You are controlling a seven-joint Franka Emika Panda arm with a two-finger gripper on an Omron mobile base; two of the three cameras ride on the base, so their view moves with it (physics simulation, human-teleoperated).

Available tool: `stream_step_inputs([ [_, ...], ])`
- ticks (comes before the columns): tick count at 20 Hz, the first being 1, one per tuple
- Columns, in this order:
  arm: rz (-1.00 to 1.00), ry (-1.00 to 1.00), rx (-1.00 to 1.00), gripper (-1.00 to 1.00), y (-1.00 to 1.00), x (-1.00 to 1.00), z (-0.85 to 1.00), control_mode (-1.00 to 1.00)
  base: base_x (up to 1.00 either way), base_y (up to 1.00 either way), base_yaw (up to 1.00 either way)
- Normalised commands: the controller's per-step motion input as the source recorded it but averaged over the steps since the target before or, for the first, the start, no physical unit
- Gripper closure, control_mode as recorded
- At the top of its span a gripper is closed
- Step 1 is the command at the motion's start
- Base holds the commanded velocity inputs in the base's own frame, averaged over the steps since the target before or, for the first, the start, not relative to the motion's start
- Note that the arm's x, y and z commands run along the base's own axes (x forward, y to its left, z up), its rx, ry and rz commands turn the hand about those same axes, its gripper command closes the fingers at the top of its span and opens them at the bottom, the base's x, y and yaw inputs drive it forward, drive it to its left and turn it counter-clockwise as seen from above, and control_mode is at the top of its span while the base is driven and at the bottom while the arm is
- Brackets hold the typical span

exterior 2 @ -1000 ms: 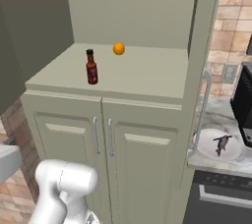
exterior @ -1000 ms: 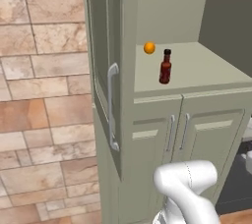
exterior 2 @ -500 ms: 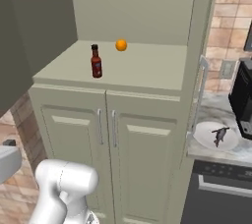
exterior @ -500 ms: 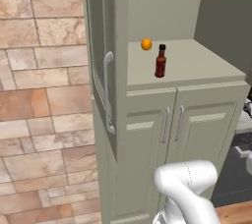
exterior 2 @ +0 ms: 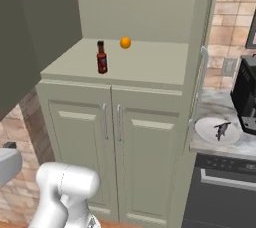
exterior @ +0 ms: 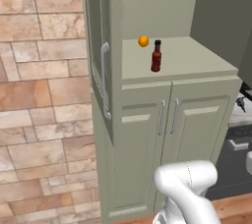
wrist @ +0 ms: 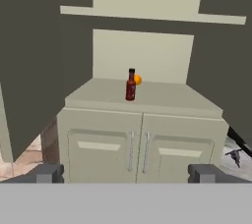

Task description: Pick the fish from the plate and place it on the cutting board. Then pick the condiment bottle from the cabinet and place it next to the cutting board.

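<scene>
The dark-red condiment bottle (exterior: pixel 156 57) (exterior 2: pixel 102 58) (wrist: pixel 130 85) stands upright on the shelf recess of the sage-green cabinet (exterior: pixel 147 120) (exterior 2: pixel 125 132). The grey fish (exterior 2: pixel 221 129) (wrist: pixel 234 155) lies on the white plate (exterior 2: pixel 210 134), on the counter right of the cabinet. In the hand view my gripper (wrist: pixel 126 174) is open, its fingertips (wrist: pixel 49 173) far apart. It faces the cabinet's lower doors from a distance, with nothing between its fingers. The cutting board is out of view.
A small orange ball (exterior: pixel 143 41) (exterior 2: pixel 125 43) sits just behind the bottle. The cabinet's tall door with its silver handle (exterior: pixel 104 80) (exterior 2: pixel 201 79) stands open. A black coffee machine (exterior 2: pixel 246 94) stands behind the plate, and a dark appliance front (exterior 2: pixel 220 187) lies below the counter.
The whole picture has shifted in both base views: the base has moved, and the cabinet, bottle and plate now sit slightly higher. The gripper stays open.
</scene>
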Motion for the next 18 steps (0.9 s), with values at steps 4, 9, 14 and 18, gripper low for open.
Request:
stream_step_inputs([
  [4,0.00,0.00,0.00,-1.00,0.00,0.00,0.00,1.00,-0.40,0.00,0.00],
  [9,0.00,0.00,0.00,-1.00,0.00,0.00,0.00,1.00,-0.41,0.00,0.00],
  [14,0.00,0.00,0.00,-1.00,0.00,0.00,0.00,1.00,-0.36,-0.03,0.00],
  [18,0.00,0.00,0.00,-1.00,0.00,0.00,0.00,1.00,-0.15,-0.18,0.00],
])
